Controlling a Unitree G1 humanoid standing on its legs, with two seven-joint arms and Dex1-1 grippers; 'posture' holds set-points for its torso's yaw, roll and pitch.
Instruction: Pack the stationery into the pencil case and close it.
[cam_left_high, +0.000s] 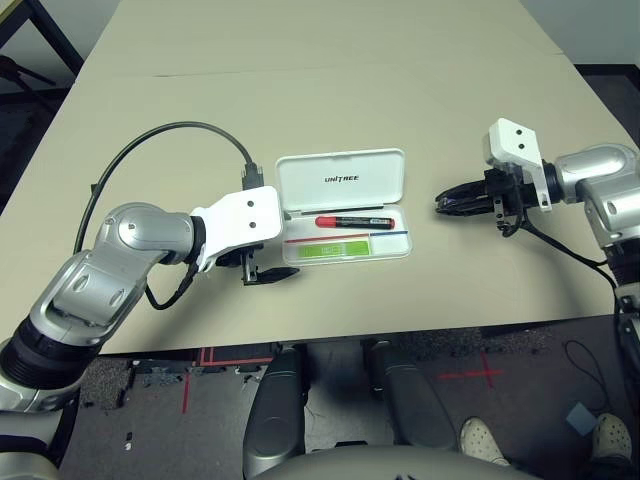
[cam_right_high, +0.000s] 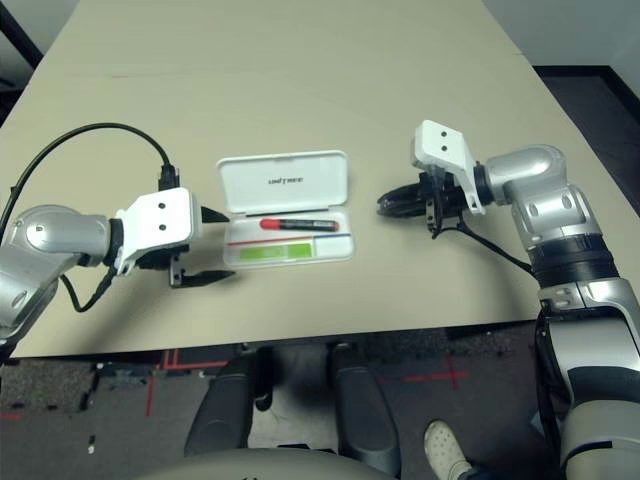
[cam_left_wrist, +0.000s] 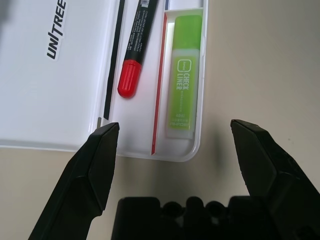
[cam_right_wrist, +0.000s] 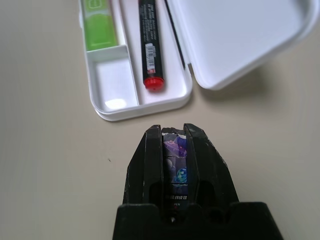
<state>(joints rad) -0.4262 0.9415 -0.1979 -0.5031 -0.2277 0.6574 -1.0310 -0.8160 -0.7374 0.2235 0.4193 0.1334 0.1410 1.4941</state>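
Observation:
The white pencil case (cam_left_high: 341, 178) lies open mid-table, its lid with dark UNITREE lettering tipped back. In its tray (cam_left_high: 392, 243) lie the red marker (cam_left_high: 350, 220) and, in the nearer compartment, the light green highlighter (cam_left_high: 335, 250). My left gripper (cam_right_high: 226, 243) is open at the case's left end, one finger on each side of the tray's end (cam_left_wrist: 150, 135). To the right of the case, a short gap away, my right gripper (cam_left_high: 441, 203) points at it just above the table. It is shut on a slim dark pen (cam_right_wrist: 175, 160) with a purple-blue print.
A black cable (cam_left_high: 150, 135) loops from my left wrist over the table's left part. The table's front edge (cam_left_high: 400, 335) runs just below the case. A person's shoes (cam_left_high: 482, 436) stand on the floor at the lower right.

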